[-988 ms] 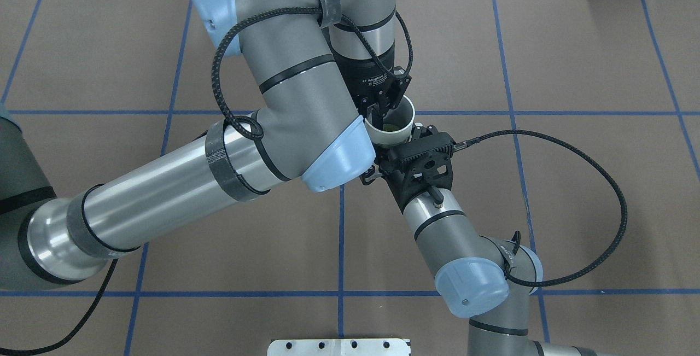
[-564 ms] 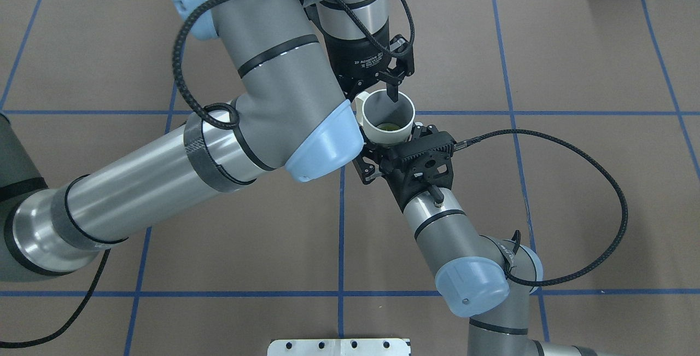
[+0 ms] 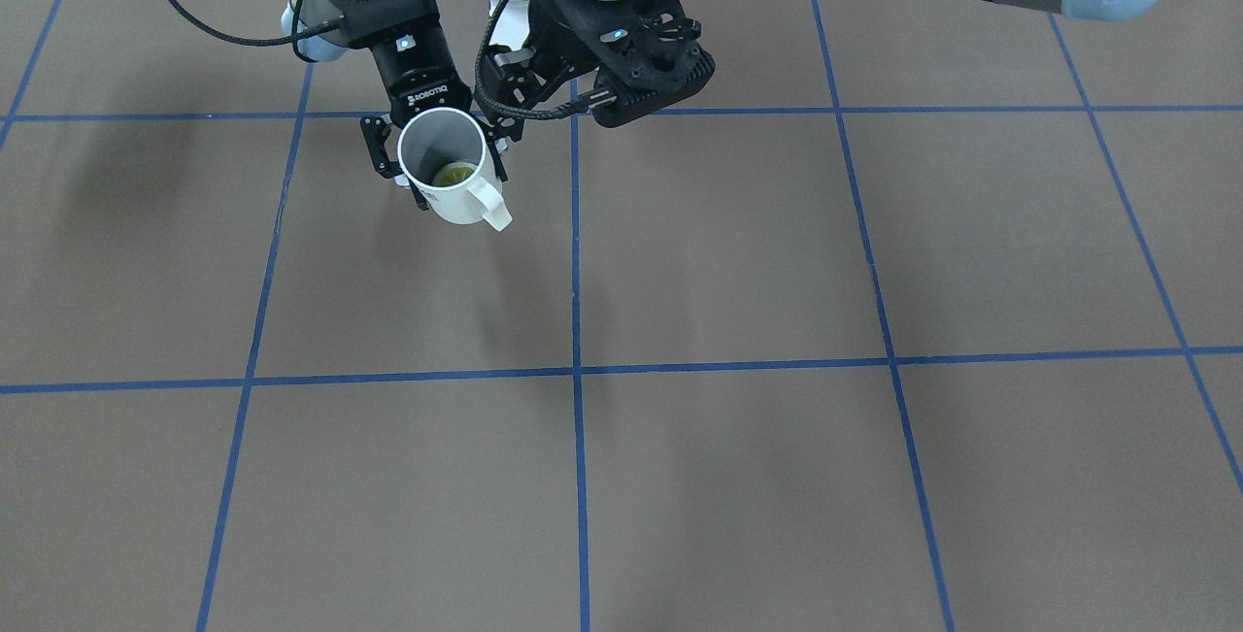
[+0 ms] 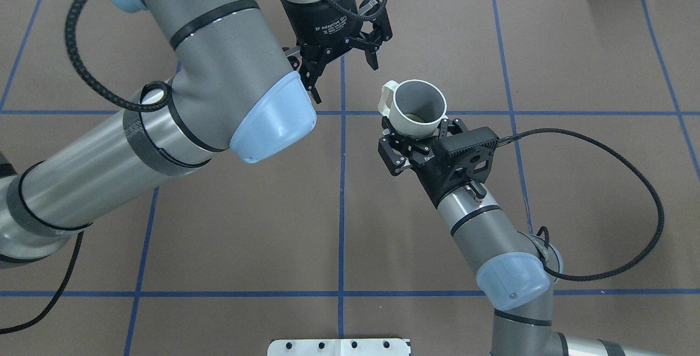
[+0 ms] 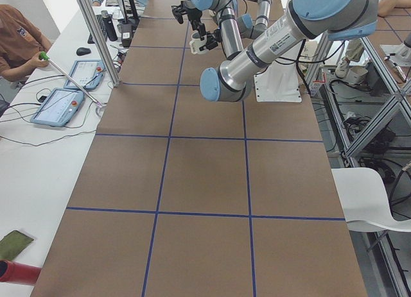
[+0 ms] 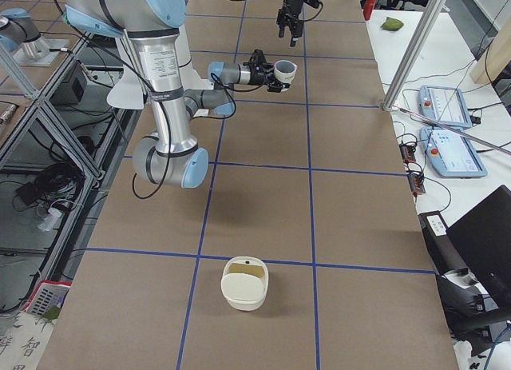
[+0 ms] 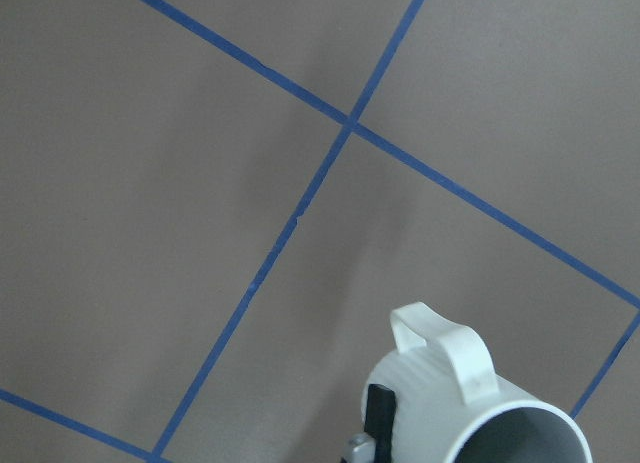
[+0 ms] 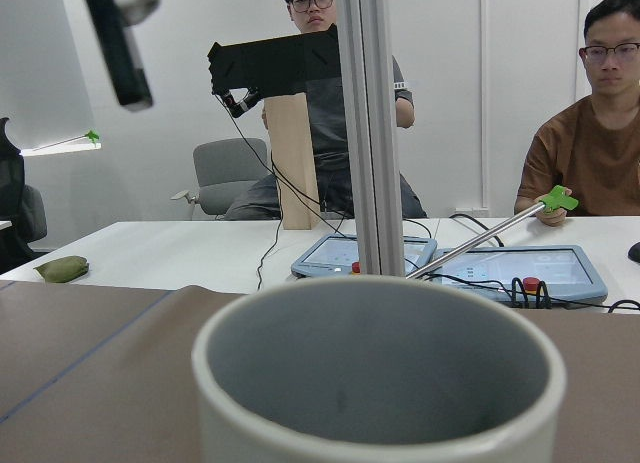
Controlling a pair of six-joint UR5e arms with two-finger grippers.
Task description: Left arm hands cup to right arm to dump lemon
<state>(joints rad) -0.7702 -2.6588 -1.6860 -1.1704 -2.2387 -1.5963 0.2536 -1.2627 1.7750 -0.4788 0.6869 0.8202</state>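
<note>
The cream-white cup [image 4: 418, 105] stands upright in the air, held at its body by my right gripper [image 4: 420, 127], which is shut on it. The cup's handle [image 4: 387, 101] points toward the left arm. The yellow-green lemon [image 4: 418, 118] lies inside on the bottom, and it also shows in the front-facing view [image 3: 453, 174]. My left gripper [image 4: 343, 69] is open and empty, to the left of and beyond the cup, clear of it. The left wrist view shows the cup [image 7: 470, 413] at its lower right. The cup's rim [image 8: 380, 383] fills the bottom of the right wrist view.
A cream-white lidded container [image 6: 244, 282] stands on the brown mat far toward the robot's right end. A metal plate [image 4: 339, 346] lies at the near table edge. Operators and tablets [image 5: 58, 108] are at the side table beyond the far edge.
My left gripper opened off the cup's rim and rose clear of it. My right gripper carried the cup to the right.
</note>
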